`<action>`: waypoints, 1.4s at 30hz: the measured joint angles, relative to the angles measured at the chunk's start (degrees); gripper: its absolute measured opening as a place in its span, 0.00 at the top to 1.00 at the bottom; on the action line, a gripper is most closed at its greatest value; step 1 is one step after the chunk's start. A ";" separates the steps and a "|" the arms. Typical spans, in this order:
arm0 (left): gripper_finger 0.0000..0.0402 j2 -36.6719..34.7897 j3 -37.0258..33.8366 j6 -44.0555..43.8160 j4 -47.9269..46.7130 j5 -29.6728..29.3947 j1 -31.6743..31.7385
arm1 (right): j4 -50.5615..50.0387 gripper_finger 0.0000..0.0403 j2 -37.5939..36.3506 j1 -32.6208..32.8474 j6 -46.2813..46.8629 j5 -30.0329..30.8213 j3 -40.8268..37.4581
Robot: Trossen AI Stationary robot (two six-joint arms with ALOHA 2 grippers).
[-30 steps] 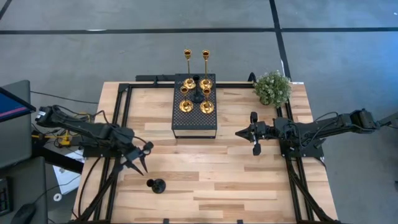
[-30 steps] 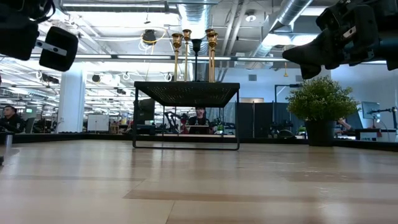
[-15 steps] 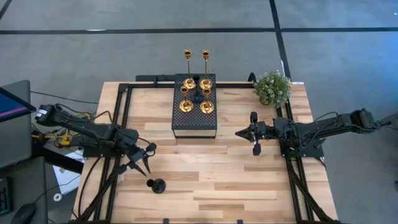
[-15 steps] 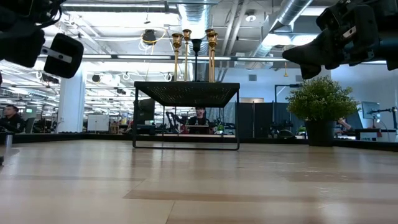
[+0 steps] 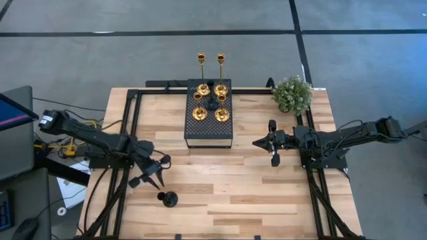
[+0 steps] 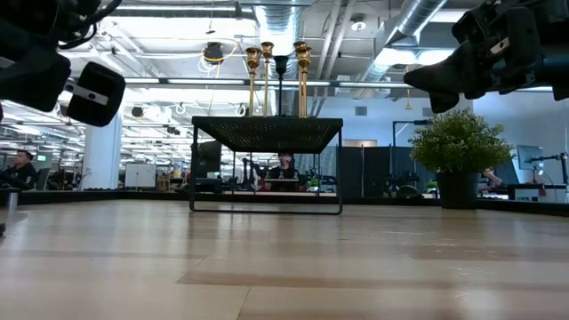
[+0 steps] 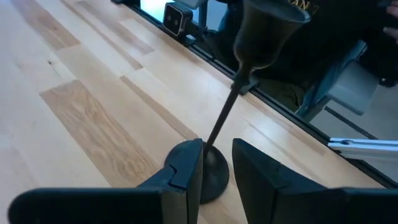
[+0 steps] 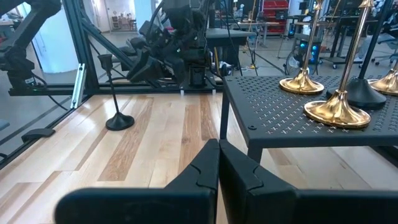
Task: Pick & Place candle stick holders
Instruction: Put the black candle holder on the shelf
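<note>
A pale wooden plank table is shown within an open workshop. A short matte black candlestick holder with a round base and thin stem stands upright just ahead of the left gripper, its stem seen through the gap between the parted, empty fingers. The four shiny gold candlestick holders and a second black one are grouped on the black perforated rectangular platform, beyond the closed, empty fingers of the right gripper.
</note>
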 joint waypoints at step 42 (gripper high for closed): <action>0.48 16.22 0.04 0.58 17.28 4.68 -1.21 | -0.02 1.00 0.00 0.00 2.08 0.02 0.00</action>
